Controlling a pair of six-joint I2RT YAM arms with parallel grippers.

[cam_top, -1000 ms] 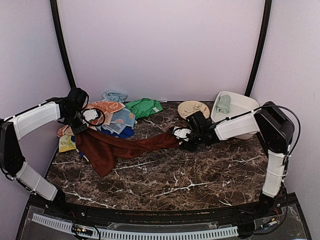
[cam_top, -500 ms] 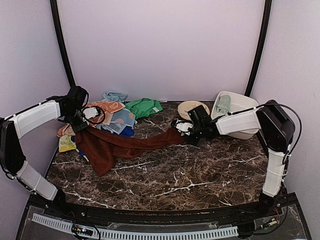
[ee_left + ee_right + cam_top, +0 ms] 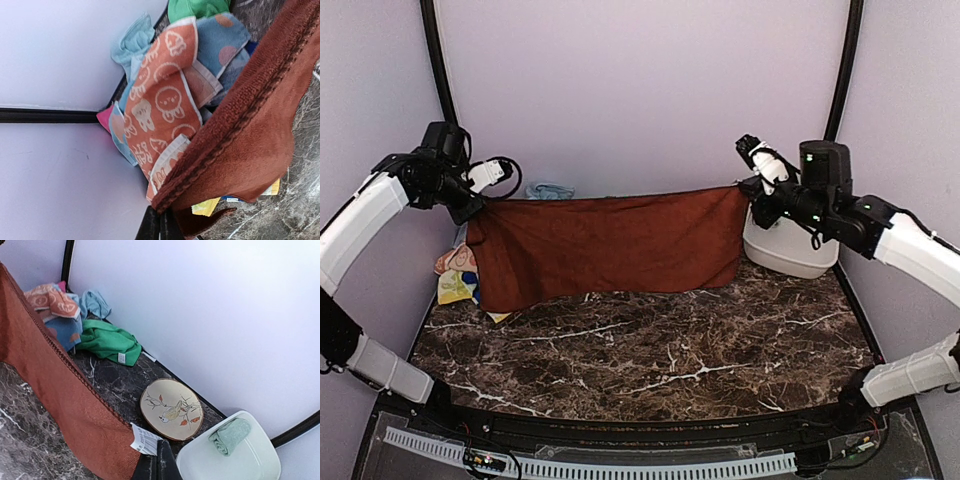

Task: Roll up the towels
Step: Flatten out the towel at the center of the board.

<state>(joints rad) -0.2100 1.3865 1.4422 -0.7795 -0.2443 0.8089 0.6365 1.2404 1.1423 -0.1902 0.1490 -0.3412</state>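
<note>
The dark maroon towel [image 3: 610, 245] hangs spread out in the air between the two arms, its lower edge near the marble top. My left gripper [image 3: 472, 195] is shut on its left top corner; in the left wrist view the gripper [image 3: 161, 220] pinches the hemmed edge of the maroon towel [image 3: 250, 130]. At the other top corner my right gripper [image 3: 752, 188] is shut on the towel, and the right wrist view has this gripper [image 3: 159, 462] clamped beside the white label on the maroon towel [image 3: 60, 390]. A rolled mint-green towel [image 3: 229, 436] lies in the white bin [image 3: 250, 460].
A heap of towels sits at the back left: orange patterned [image 3: 160, 110], blue [image 3: 225, 40], light blue [image 3: 95, 302], green [image 3: 107, 340], yellow [image 3: 452, 288]. A round bird-painted plate [image 3: 171, 409] lies by the white bin [image 3: 790, 255]. Purple walls with black posts close in the back and sides.
Both arms rose and moved apart, lifting the maroon towel off the table and stretching it flat. The right gripper shut on the towel's corner a second ago.
</note>
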